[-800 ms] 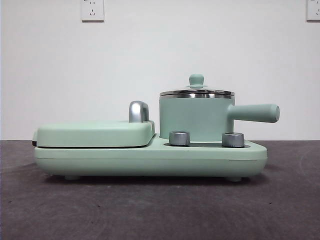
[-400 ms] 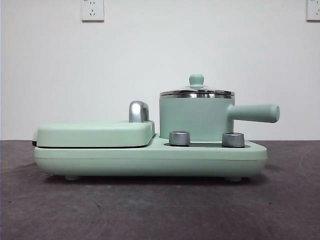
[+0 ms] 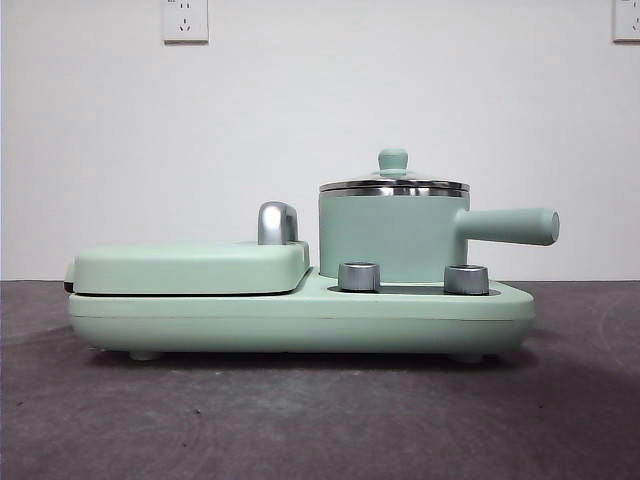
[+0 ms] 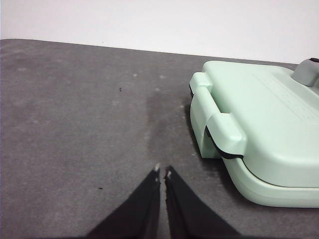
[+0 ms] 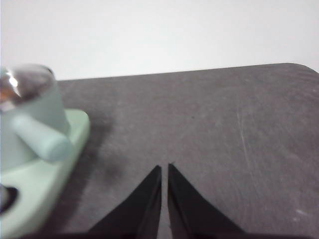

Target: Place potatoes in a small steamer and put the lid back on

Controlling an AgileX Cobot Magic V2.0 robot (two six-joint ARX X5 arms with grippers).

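The small steamer (image 3: 392,236), a mint-green pot with a stick handle pointing right, stands on the right half of a mint-green cooker base (image 3: 300,318). The lid (image 3: 393,183) with its green knob sits on the pot's steel rim. The pot (image 5: 27,117) also shows blurred in the right wrist view. No potatoes are in view. My left gripper (image 4: 162,172) hovers shut over bare table beside the cooker's left end. Off to the right of the pot's handle, my right gripper (image 5: 164,167) is shut over bare table. Neither holds anything.
A flat mint-green grill cover (image 3: 190,266) with a chrome handle (image 3: 278,223) fills the cooker's left half. Two silver knobs (image 3: 359,277) sit on the front of the base. A dark grey table (image 3: 320,420) and a white wall with sockets surround it.
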